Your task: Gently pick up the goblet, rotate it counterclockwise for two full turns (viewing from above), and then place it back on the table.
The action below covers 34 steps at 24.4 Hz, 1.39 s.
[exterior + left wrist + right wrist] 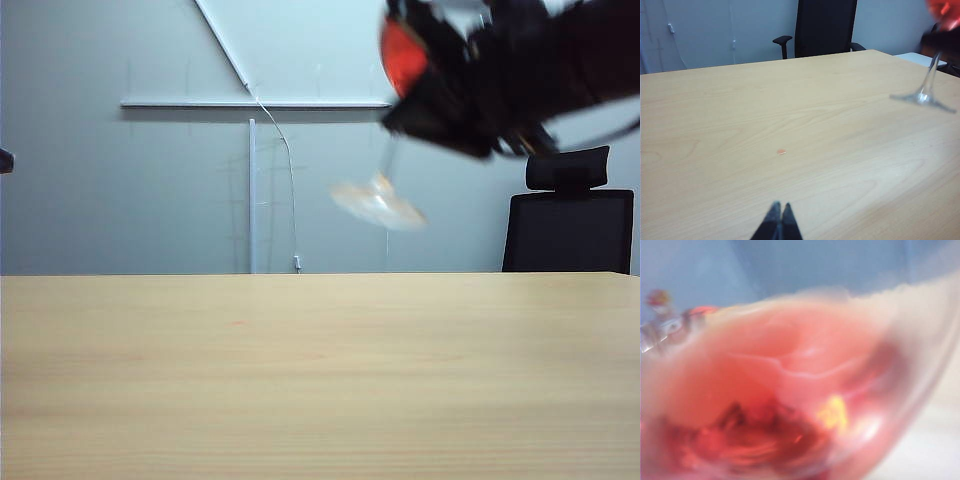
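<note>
The goblet hangs high above the table at the upper right, tilted and blurred. Its red-filled bowl sits against my right gripper, which is shut on the goblet. The round foot and thin stem float clear of the tabletop. The right wrist view is filled by the goblet bowl with red liquid, and the fingers are hidden there. My left gripper hovers low over the wood, far from the glass, shut with nothing in it.
A black office chair stands behind the table's far right edge. A white pole and a cable run down the grey wall. A small reddish dot lies on the wood ahead of my left gripper.
</note>
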Tool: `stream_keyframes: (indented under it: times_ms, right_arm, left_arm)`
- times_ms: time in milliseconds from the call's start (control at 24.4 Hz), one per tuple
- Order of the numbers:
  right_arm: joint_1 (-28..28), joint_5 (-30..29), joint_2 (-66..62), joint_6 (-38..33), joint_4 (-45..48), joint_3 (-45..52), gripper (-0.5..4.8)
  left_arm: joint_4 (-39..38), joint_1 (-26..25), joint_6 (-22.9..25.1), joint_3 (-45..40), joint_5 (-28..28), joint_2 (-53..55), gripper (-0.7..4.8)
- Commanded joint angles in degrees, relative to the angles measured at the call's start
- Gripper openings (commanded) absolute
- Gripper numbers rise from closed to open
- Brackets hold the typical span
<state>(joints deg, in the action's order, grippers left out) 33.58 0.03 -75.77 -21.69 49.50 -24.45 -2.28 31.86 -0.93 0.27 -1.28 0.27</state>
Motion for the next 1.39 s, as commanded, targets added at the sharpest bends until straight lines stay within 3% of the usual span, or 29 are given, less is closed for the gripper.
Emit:
stream_keyframes:
  times_ms: [41, 328, 492, 737, 1024, 1229, 1393]
  right_arm:
    - [-1.6, -0.6, -0.9, -2.3, -3.5, -1.8, -0.05]
    - [-1.7, -3.4, -6.9, 0.8, -8.8, -9.4, -0.05]
    - [-1.7, -8.6, -10.8, 5.9, -17.6, -16.8, -0.05]
    - [-1.6, -10.5, -13.4, 18.0, -34.7, -25.8, -0.05]
    - [-0.7, -11.2, -13.4, 28.7, -39.3, -26.6, -0.05]
    - [0.5, -10.5, -13.3, 32.2, -42.6, -26.5, -0.05]
    - [2.5, -14.6, -12.3, 35.3, -41.4, -26.4, -0.05]
  left_arm:
    - [0.6, -0.1, 0.1, 0.2, 0.0, 0.1, -0.05]
    - [0.6, -0.1, 0.1, 0.2, 0.0, 0.1, -0.05]
    - [0.6, -0.1, 0.1, 0.2, 0.0, 0.1, -0.05]
    - [0.6, 0.0, 0.1, 0.2, 0.0, 0.1, -0.05]
    - [0.6, 0.0, 0.1, 0.2, 0.0, 0.1, -0.05]
    - [0.6, 0.0, 0.1, 0.2, 0.0, 0.1, -0.05]
    - [0.6, 0.0, 0.1, 0.2, 0.0, 0.1, -0.05]
